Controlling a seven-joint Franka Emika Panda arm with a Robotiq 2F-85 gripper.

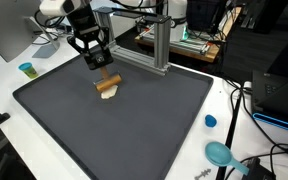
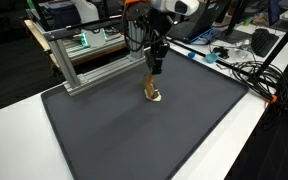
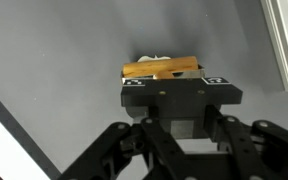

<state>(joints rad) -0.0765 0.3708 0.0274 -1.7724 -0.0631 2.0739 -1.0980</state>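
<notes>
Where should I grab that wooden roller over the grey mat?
Grip the wooden roller by its handle, from above; it is held above the mat, and the gripper is shut on it.

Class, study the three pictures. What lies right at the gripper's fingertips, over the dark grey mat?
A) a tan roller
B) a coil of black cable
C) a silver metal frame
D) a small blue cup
A: in the wrist view the tan roller lies across the tips of the gripper, and both exterior views show it directly under the gripper over the dark grey mat.
</notes>
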